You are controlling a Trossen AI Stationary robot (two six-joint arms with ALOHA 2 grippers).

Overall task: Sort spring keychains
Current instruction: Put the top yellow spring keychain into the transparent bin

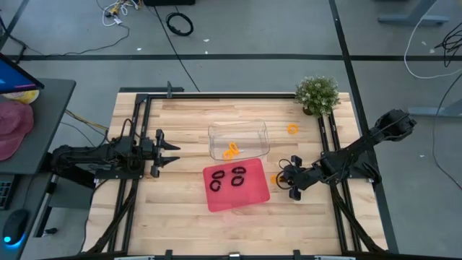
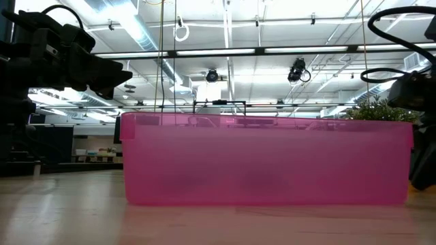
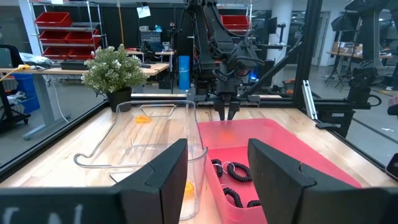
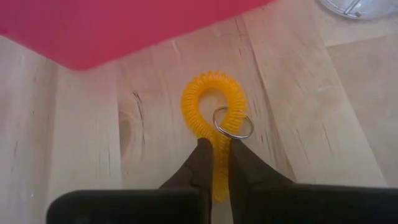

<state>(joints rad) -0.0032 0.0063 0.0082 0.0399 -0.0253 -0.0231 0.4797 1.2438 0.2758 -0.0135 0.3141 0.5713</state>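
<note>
My right gripper [image 1: 283,179] stands just right of the red tray [image 1: 253,198], shut on an orange spring keychain [image 4: 212,102] that lies on the wood. The tray holds four black spring keychains [image 1: 238,176]. Behind it, a clear container [image 1: 254,130] holds orange keychains [image 1: 231,151]. Another orange keychain [image 1: 292,129] lies on the table near the plant. My left gripper [image 3: 217,149] hovers open at the table's left side, pointing level at the containers, with nothing between its fingers. My right gripper pinches the orange keychain's coil at the end nearest the gripper [image 4: 217,154] between its two fingertips. The fingers slant down from the table's right side. The rest of the loop and its metal ring [image 4: 234,123] lie on the table beyond the fingertips.
A potted plant [image 1: 317,94] stands at the far right corner. Black frame rails [image 1: 137,130] run along the table's left and right sides. Bare wood shows in front of the tray and left of the clear container.
</note>
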